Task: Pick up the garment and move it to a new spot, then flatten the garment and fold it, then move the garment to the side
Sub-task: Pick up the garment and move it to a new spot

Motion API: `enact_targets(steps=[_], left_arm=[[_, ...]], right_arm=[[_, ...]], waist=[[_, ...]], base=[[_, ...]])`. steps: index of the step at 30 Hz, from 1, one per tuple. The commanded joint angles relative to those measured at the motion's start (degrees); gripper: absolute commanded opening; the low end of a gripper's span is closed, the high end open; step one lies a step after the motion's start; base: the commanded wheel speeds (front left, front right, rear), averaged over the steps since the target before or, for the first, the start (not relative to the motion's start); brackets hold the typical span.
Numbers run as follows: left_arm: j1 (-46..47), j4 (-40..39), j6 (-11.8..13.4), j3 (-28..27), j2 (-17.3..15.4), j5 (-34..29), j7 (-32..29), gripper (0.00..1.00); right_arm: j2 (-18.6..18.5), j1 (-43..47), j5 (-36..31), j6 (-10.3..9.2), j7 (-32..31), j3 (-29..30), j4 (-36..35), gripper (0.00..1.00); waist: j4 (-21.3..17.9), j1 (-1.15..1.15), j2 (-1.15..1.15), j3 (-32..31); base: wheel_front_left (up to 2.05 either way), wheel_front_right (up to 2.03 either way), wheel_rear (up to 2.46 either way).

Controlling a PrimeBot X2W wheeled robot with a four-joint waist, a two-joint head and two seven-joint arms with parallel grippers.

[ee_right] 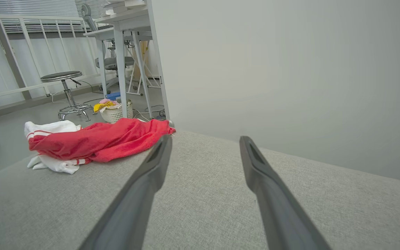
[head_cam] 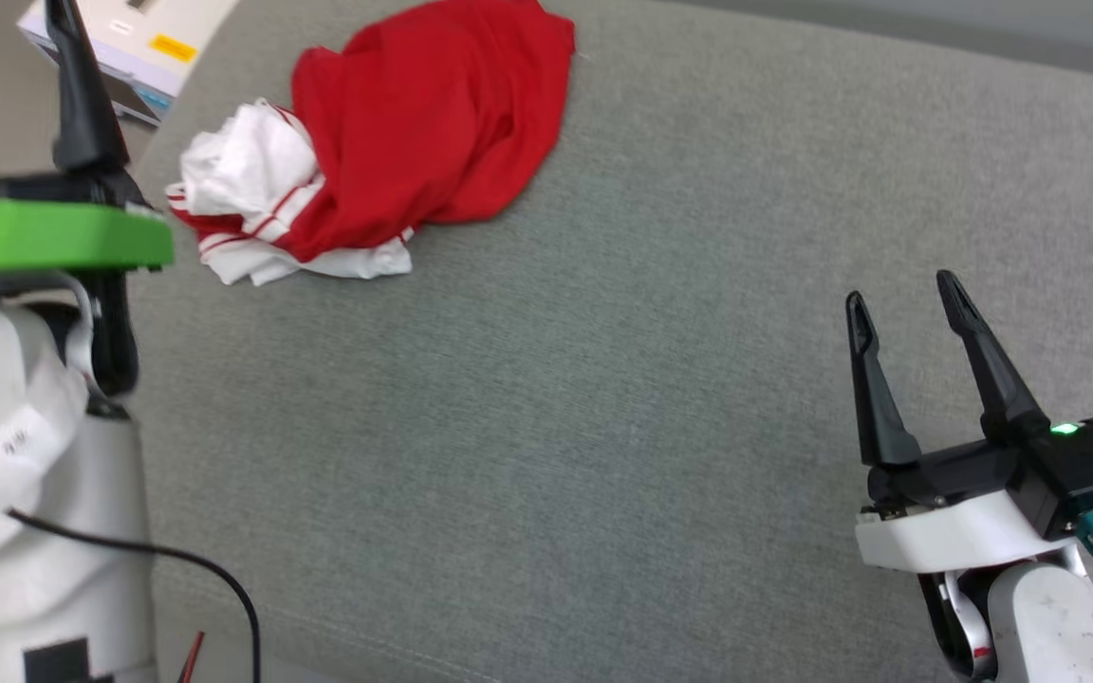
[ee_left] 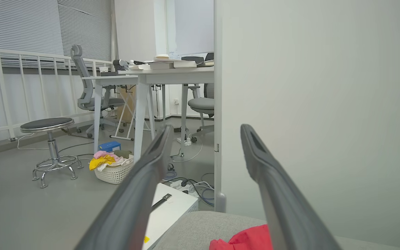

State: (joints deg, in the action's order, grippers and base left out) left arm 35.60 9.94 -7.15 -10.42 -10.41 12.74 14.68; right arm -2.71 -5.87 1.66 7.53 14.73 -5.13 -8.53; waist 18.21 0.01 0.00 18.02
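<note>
Grey woven cushion [head_cam: 603, 379] under crumpled soft red-and-white garment [head_cam: 414, 133]

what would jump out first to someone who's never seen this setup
The crumpled red-and-white garment catches the eye first, lying at the far left of the grey fabric surface. Next come the two long-fingered grippers, both open and empty. The left gripper is close to the garment on the left, and the right gripper is at the near right, well apart from it.
</note>
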Motion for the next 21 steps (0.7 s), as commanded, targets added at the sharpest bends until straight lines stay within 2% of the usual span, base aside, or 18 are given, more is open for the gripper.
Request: enact_targets(steps=[1,4,8,9,10,11,13,15,21], left_arm=[[2.2,2.1,-0.3,1.5,-2.2,0.6,0.3,1.00],[6.3,6.1,-0.3,6.7,-7.1,4.9,-1.1,1.00],[12.0,10.0,-0.3,15.1,-14.3,14.6,-10.6,1.00],[13.2,11.0,-0.3,17.8,-16.3,17.4,-14.5,1.00],[16.4,12.5,-0.3,23.4,-20.7,25.2,-24.9,1.00],[17.5,13.1,-0.3,25.5,-22.1,28.1,-29.2,1.00],[19.5,13.9,-0.3,28.5,-24.0,33.9,-37.3,1.00],[21.7,14.3,-0.3,31.1,-26.4,36.3,-42.6,1.00],[25.9,17.6,-0.3,39.3,-29.8,37.8,-53.0,1.00]], right_arm=[[-0.2,-0.7,-0.2,-0.04,0.3,0.3,-0.3,1.00],[-0.2,-0.8,-0.4,-0.04,0.3,0.3,-0.5,1.00],[-0.2,-1.7,-0.8,-0.04,0.3,0.5,-1.2,1.00],[-0.2,-2.0,-0.9,-0.04,0.3,0.4,-1.3,1.00],[-0.2,-2.7,-1.3,-0.04,0.3,0.8,-1.8,1.00],[-0.2,-2.9,-1.3,-0.04,0.3,1.0,-2.0,1.00],[-0.4,-3.3,-1.5,-0.04,0.3,1.5,-2.4,1.00],[-0.5,-3.9,-1.5,-0.04,0.3,1.6,-2.6,1.00],[-1.1,-5.8,-1.6,-0.04,0.3,1.6,-3.0,1.00]], waist=[[-4.2,-0.01,0.00,5.7],[-4.9,-0.01,0.00,7.1],[-5.4,-0.01,0.00,9.2],[-5.5,-0.01,0.00,9.6],[-5.7,-0.01,0.00,10.7],[-5.6,-0.01,0.00,11.0],[-5.5,-0.01,0.00,12.0],[-5.7,-0.01,0.00,12.7],[-6.6,-0.01,0.00,15.4]], base=[[0.00,0.00,0.00],[0.00,0.00,0.00],[0.00,0.00,0.00],[0.00,0.00,0.00],[0.00,0.00,0.00],[0.00,0.00,0.00],[0.00,0.00,0.00],[0.00,0.00,0.00],[0.00,0.00,0.00]])
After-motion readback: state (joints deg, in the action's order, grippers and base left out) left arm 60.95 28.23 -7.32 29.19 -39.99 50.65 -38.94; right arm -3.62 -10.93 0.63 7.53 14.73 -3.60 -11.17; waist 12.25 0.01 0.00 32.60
